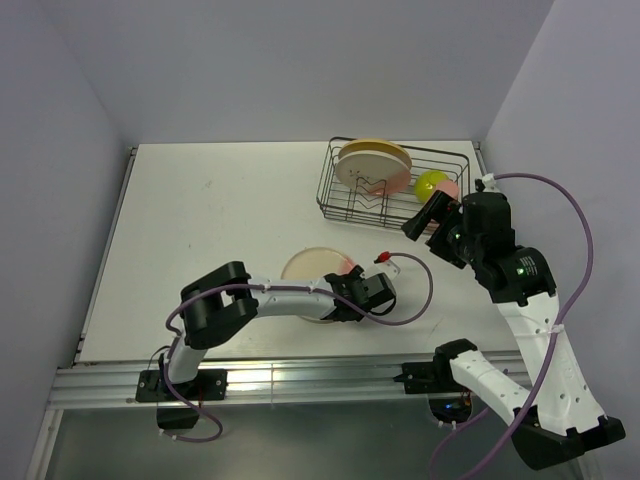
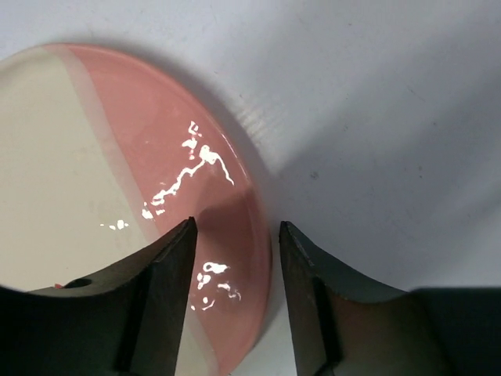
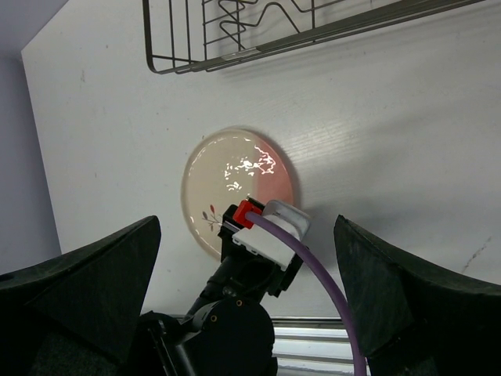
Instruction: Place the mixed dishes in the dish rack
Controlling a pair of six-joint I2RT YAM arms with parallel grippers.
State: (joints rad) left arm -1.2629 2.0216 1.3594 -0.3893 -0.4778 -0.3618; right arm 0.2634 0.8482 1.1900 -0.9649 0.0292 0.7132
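A cream plate with a pink segment [image 1: 308,266] lies flat on the white table; it also shows in the left wrist view [image 2: 117,172] and the right wrist view [image 3: 227,176]. My left gripper [image 1: 347,287] is open, its jaws [image 2: 235,258] straddling the plate's pink rim, one finger over the plate and one outside it. The black wire dish rack [image 1: 327,196] stands at the back right, with two cream plates [image 1: 372,160] upright in its dividers, and a lime-green bowl [image 1: 432,183] and pink cup [image 1: 451,190] at its right end. My right gripper [image 1: 425,215] is open and empty, raised beside the rack.
The rack's near edge [image 3: 235,39] shows at the top of the right wrist view. The left arm's purple cable [image 1: 425,295] loops over the table right of the plate. Grey walls close in the table at the left, back and right.
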